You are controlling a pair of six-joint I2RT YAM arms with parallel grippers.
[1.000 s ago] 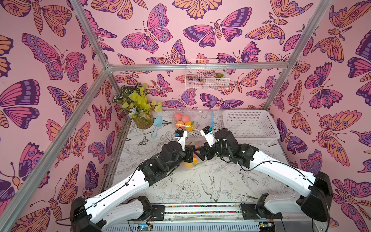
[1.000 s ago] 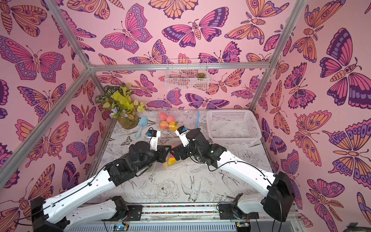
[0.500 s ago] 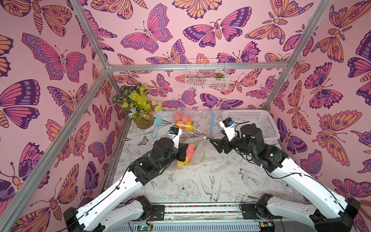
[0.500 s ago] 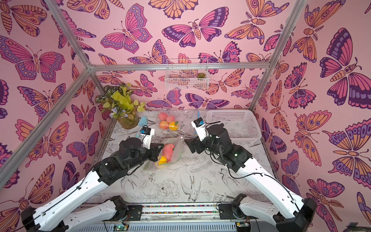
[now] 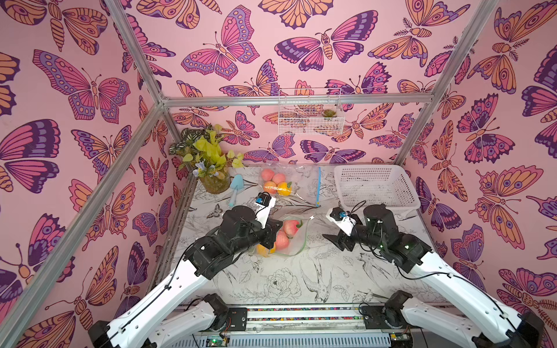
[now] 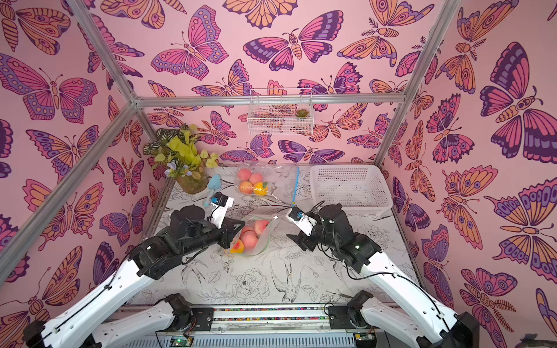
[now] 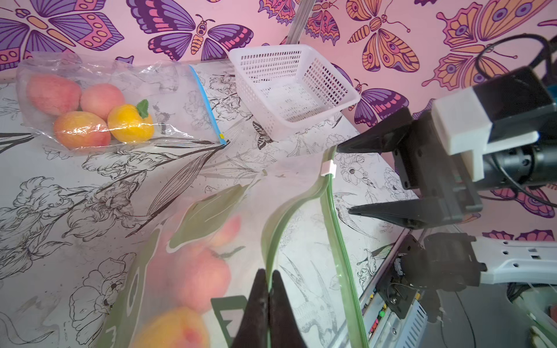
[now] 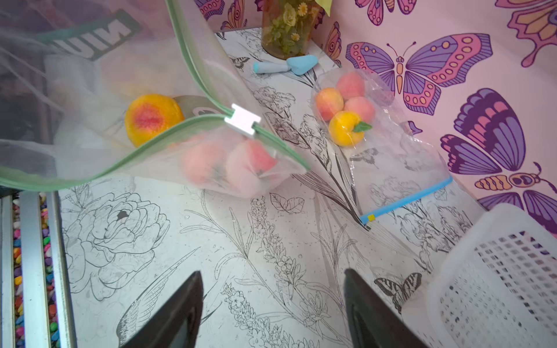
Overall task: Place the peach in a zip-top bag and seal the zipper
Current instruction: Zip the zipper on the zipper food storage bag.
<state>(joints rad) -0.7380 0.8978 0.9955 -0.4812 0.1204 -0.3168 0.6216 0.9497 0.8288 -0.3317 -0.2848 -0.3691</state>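
Observation:
The zip-top bag (image 5: 298,244) is frosted with a green zipper and lies mid-table in both top views, several peaches (image 5: 290,227) inside it. My left gripper (image 7: 267,275) is shut on one green lip of the bag's mouth. The two zipper tracks (image 7: 334,223) stand apart, and the white slider (image 7: 328,168) sits at the far end. My right gripper (image 5: 333,241) hovers open to the right of the bag, touching nothing. In the right wrist view its empty jaws (image 8: 272,272) are over bare table, with the slider (image 8: 242,119) and an orange-yellow peach (image 8: 153,116) ahead.
A second clear bag (image 5: 278,183) with a blue zipper and several fruits lies at the back. A white perforated basket (image 5: 375,186) stands back right. A plant vase (image 5: 212,180) and a blue trowel (image 5: 236,188) are back left. A wire basket (image 5: 309,116) hangs on the wall.
My right gripper has left the bag's mouth, swung off to the right and then come forward, its jaws narrowing a little. The left gripper keeps its hold on the bag.

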